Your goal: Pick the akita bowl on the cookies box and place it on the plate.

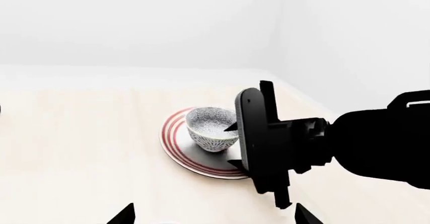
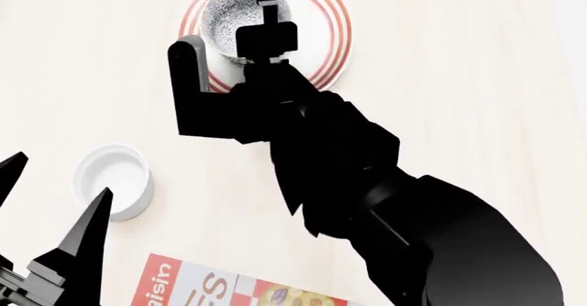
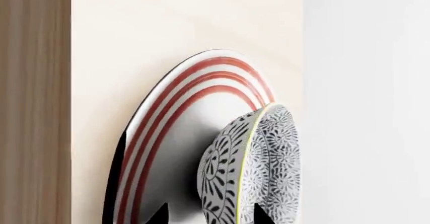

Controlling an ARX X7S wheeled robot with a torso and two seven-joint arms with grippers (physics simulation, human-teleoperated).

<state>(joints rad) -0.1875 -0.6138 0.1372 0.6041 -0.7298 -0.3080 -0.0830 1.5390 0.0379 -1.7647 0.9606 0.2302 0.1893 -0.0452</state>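
While the akita bowl [image 1: 212, 130] sits on the plate [image 1: 176, 148], off centre toward one side of the ringed rim, the right gripper [image 3: 209, 215] is at the bowl's wall. Right wrist view: one dark fingertip shows outside the wall, the other inside past the rim, so the jaws straddle it closely. Whether they clamp the wall or have just let go, cannot tell.

Judgement: step in hand is the release. Bowl looks upright and seated in the left wrist view, its base on the plate's flat. To do it well: spread the jaws fully first, then lift straight up clear of the rim before any sideways travel. A dragged fingertip would tip the bowl or slide it over the rings.

Left gripper [image 2: 55, 223] hangs low beside the white cup [image 2: 113, 179], jaws apart, holding nothing. Cookies box [image 2: 211, 287] lies near the bench [image 2: 458, 79] edge, well apart from the plate.
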